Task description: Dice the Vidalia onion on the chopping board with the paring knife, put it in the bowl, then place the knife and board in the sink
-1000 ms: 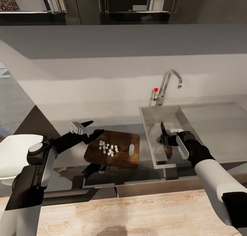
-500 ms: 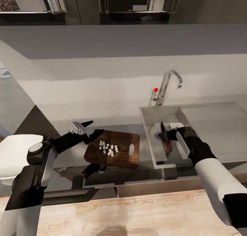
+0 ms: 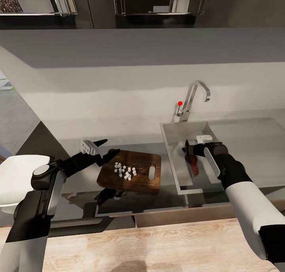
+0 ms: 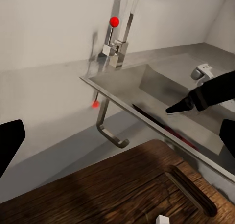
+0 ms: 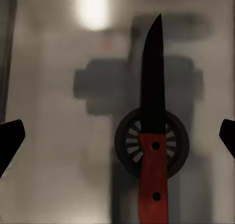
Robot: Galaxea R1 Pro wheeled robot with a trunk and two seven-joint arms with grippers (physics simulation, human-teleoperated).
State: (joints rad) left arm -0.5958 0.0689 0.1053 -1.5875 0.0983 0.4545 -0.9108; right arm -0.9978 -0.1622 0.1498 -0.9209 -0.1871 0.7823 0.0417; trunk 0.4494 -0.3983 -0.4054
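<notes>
The paring knife (image 5: 152,136) lies released over the sink (image 3: 174,145) drain; right gripper (image 3: 189,150) wide open above it, left gripper (image 3: 106,147) open, empty, at the chopping board's (image 3: 140,177) 10 o'clock

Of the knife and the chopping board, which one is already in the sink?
The paring knife: it lies over the drain in the sink. The chopping board, with onion dice, sits on the countertop.
</notes>
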